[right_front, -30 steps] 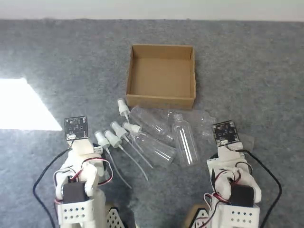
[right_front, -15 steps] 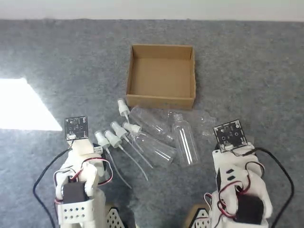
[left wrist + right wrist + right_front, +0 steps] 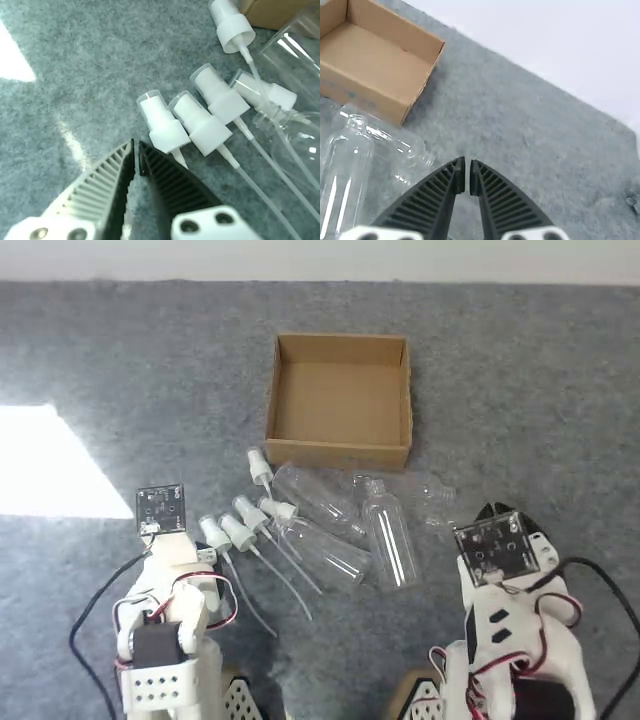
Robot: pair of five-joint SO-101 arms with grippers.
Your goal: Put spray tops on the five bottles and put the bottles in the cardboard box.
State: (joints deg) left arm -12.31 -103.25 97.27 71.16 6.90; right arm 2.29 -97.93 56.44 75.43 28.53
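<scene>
While left pincer (image 3: 136,146) droops, right pincer (image 3: 467,164) level

One cardboard box (image 3: 340,452). Five white spray tops (image 3: 238,531), each with long thin tube. Four clear bottles (image 3: 388,532) counted for sure. Pile see-through and overlapping, so exact bottle number hard to tell. Two robot arms (image 3: 160,625).

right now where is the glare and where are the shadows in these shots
High view: a sunlit patch whitens part of the grey mat, and white streaks glint along a clear bottle. Left wrist view: the bright patch flares at one corner, with a paler streak on the mat nearby. Right wrist view: highlights on the bottle's shoulder, and the cardboard box shades the mat beside its wall.
</scene>
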